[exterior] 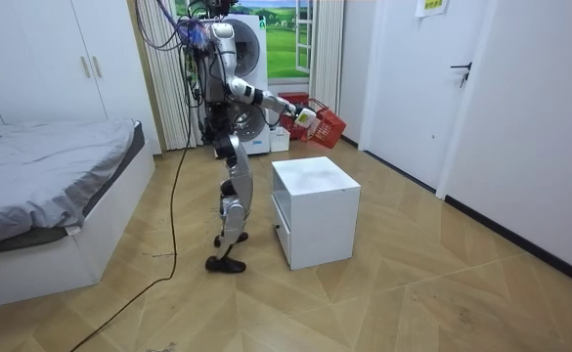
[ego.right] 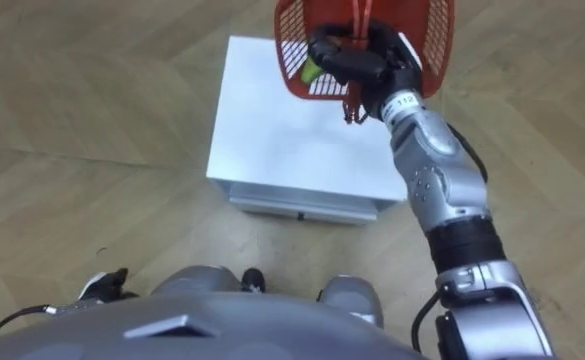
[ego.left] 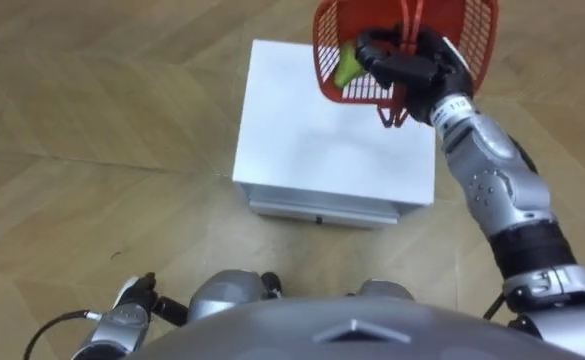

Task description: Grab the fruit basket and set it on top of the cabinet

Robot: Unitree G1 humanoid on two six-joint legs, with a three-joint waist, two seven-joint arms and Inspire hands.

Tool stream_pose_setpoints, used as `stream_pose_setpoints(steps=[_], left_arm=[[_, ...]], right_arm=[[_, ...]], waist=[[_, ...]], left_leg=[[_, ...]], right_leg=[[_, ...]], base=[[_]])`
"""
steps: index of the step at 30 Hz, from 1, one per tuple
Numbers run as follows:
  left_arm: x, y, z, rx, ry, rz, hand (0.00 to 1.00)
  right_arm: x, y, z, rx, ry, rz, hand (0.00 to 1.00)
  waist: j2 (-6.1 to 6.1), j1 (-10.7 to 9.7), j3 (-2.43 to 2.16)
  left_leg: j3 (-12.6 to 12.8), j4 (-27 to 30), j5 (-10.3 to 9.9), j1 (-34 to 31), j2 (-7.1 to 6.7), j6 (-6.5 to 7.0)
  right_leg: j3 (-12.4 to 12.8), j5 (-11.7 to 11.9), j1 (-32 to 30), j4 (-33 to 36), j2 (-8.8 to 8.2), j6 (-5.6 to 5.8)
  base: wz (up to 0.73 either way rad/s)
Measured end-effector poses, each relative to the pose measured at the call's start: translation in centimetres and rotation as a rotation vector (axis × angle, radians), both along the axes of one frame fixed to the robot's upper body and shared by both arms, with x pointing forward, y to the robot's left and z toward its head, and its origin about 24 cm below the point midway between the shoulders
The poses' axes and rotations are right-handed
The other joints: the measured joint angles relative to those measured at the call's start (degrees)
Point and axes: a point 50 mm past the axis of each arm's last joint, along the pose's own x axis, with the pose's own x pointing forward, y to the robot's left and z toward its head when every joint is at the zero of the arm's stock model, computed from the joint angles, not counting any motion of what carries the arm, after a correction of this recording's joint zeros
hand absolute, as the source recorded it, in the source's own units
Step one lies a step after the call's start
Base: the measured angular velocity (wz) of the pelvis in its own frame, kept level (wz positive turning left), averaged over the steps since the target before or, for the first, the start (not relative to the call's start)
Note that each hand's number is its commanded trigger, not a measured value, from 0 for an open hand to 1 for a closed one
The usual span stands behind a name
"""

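Note:
The red mesh fruit basket [ego.left: 457,30] hangs tilted in the air over the far right corner of a white cabinet [ego.left: 322,140]. My right hand [ego.left: 412,65] is shut on its red handles. A green fruit [ego.left: 347,68] lies inside against the mesh. In the room view I stand upright beside the cabinet [exterior: 315,196], my right arm stretched forward with the basket [exterior: 327,125] above the cabinet top. My left hand [ego.left: 132,300] hangs low at my side, away from the basket.
The cabinet has a drawer front [ego.left: 317,212] facing me and stands on a wooden floor. A bed [exterior: 51,176] lies at the room view's left. A washing machine [exterior: 261,59] stands behind me, and white doors [exterior: 413,78] are at the room view's right.

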Motion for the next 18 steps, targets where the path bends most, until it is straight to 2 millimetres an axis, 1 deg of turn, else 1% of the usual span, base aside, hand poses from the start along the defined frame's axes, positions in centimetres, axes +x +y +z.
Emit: stream_pose_setpoints(steps=[1,2,3,4,5,6,7,8,9,10,11,12,14,16,17,18], left_arm=[[0.1,0.0,0.0,0.002,0.002,-0.017,0.0],[0.3,0.0,0.0,0.003,-0.001,-0.023,0.0],[0.4,0.2,0.1,0.006,-0.003,-0.025,0.0],[0.4,0.4,0.1,0.01,0.001,-0.03,0.0],[0.4,0.5,0.2,0.012,0.003,-0.039,0.0],[0.5,0.5,0.2,0.013,-0.001,-0.044,0.0],[0.6,0.5,0.2,0.012,-0.003,-0.043,0.0],[0.6,0.3,0.2,0.007,0.0,-0.042,0.0],[0.5,0.2,0.2,0.003,0.002,-0.041,0.0],[0.5,0.4,0.2,0.007,0.002,-0.039,0.0],[0.5,0.4,0.2,0.01,0.002,-0.04,0.0],[0.3,0.5,0.2,0.016,0.007,-0.044,0.0],[-0.4,0.6,0.1,0.018,0.024,-0.041,0.0],[-1.4,0.5,0.0,0.018,0.053,-0.036,0.0],[-1.6,0.5,0.0,0.017,0.059,-0.035,0.0],[-1.8,0.4,-0.1,0.017,0.068,-0.036,0.0]], right_arm=[[0.0,-0.1,-0.2,0.023,0.013,-0.01,1.0],[0.0,-0.1,-0.3,0.033,0.019,-0.014,1.0],[0.0,-0.1,-0.5,0.036,0.03,-0.015,1.0],[0.0,-0.2,-0.9,0.038,0.045,-0.018,1.0],[-0.1,-0.3,-1.1,0.047,0.059,-0.025,1.0],[-0.2,-0.4,-1.5,0.061,0.079,-0.035,1.0],[-0.3,-0.5,-1.7,0.069,0.089,-0.039,1.0],[-0.4,-0.6,-1.9,0.075,0.101,-0.045,1.0],[-0.5,-0.6,-2.2,0.086,0.115,-0.052,1.0],[-0.7,-0.7,-2.6,0.099,0.132,-0.061,1.0],[-0.8,-0.8,-2.8,0.101,0.142,-0.067,1.0],[-1.0,-0.9,-3.2,0.115,0.161,-0.079,1.0],[-1.0,-1.0,-3.3,0.127,0.168,-0.086,1.0],[-1.1,-0.9,-3.3,0.157,0.175,-0.095,1.0],[-1.1,-0.9,-3.4,0.16,0.175,-0.097,1.0],[-1.1,-0.9,-3.5,0.172,0.18,-0.103,1.0]], waist=[[0.23,0.2,0.08],[0.33,0.2,0.08],[0.57,0.3,-0.02],[0.67,0.3,0.07],[0.71,0.3,0.04],[0.61,0.3,-0.03],[0.84,0.3,-0.02],[1.33,0.2,-0.34],[1.83,0.6,-0.52],[2.12,1.0,-0.5],[2.16,1.3,-0.5],[2.22,1.6,-0.51],[2.32,1.7,-0.48],[2.7,1.8,-0.32],[2.84,1.8,-0.23],[3.2,1.8,-0.01]], left_leg=[[-0.3,0.5,-0.3,-0.1,-0.11,0.55],[-0.4,0.7,-0.5,-0.3,-0.09,0.79],[-0.5,1.0,-0.6,-0.8,-0.03,1.0],[-0.6,1.0,-0.5,-1.2,-0.01,1.14],[-0.6,1.0,-0.5,-1.3,-0.04,1.22],[-0.4,0.9,-0.6,-1.3,-0.36,1.34],[-0.3,0.9,-0.7,-1.4,-0.66,1.61],[-0.5,0.7,-0.8,-1.4,-0.61,1.62],[-0.4,0.3,-0.8,-1.4,-0.47,1.63],[-0.4,0.2,-0.8,-1.3,-0.34,1.62],[-0.4,0.1,-0.8,-1.2,-0.29,1.61],[-0.4,-0.3,-0.7,-1.0,-0.18,1.57],[-0.4,-0.7,-0.7,-0.9,-0.07,1.5],[-0.5,-1.0,-0.8,-0.9,-0.01,1.43],[-0.5,-1.0,-0.8,-0.9,-0.01,1.42],[-0.6,-1.1,-0.8,-0.9,-0.02,1.42]], right_leg=[[0.4,0.5,-0.7,0.4,-0.08,0.1],[0.7,0.7,-1.0,0.5,0.01,0.1],[1.1,0.2,-1.1,-2.0,0.64,0.29],[1.5,0.0,-1.1,-6.3,1.53,0.44],[1.5,0.1,-1.1,-8.5,1.73,0.39],[1.5,1.6,-1.2,-12.3,2.38,-0.05],[1.4,4.1,-1.6,-14.4,2.89,-0.16],[1.3,4.6,-1.5,-14.7,3.08,-0.16],[1.3,5.1,-1.0,-15.9,3.59,-0.1],[1.2,5.3,-0.5,-16.8,3.82,-0.12],[1.3,5.3,-0.5,-17.0,3.93,-0.15],[1.4,5.4,-0.1,-17.5,4.18,-0.17],[1.5,5.4,-0.1,-17.8,4.4,-0.2],[1.5,5.4,0.1,-18.4,4.56,-0.22],[1.4,5.4,0.2,-18.6,4.58,-0.22],[1.4,5.4,0.2,-18.7,4.58,-0.22]], base=[[0.05],[0.0],[-0.05],[0.0],[0.07],[0.09],[0.09],[0.0],[-0.04],[-0.08],[0.0],[0.0],[0.0],[0.0],[0.0],[0.04]])
